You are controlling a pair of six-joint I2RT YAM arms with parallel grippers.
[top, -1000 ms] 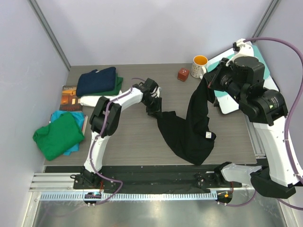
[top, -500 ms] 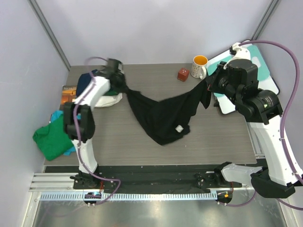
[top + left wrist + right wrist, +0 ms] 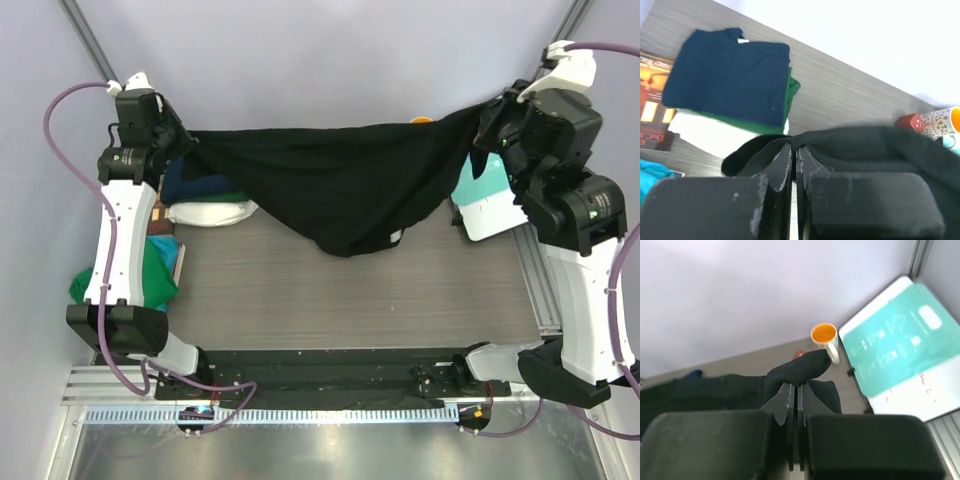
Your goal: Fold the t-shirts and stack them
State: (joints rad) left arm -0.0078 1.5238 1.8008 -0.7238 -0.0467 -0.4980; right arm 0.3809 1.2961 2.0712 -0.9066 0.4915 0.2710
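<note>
Spreading step: left claw (image 3: 795,150) and right claw (image 3: 795,387) each pinch an edge of the black t-shirt (image 3: 340,185), stretched aloft. The next move probably calls for lowering it flat onto the tabletop (image 3: 350,300).

Light was bright, even and diffuse, with only soft shadows. The black t-shirt (image 3: 340,185) showed as a near-featureless dark mass, and glare lay on the metal strip (image 3: 320,452) at six o'clock. The left gripper (image 3: 795,148), close to its lens, looked soft.
</note>
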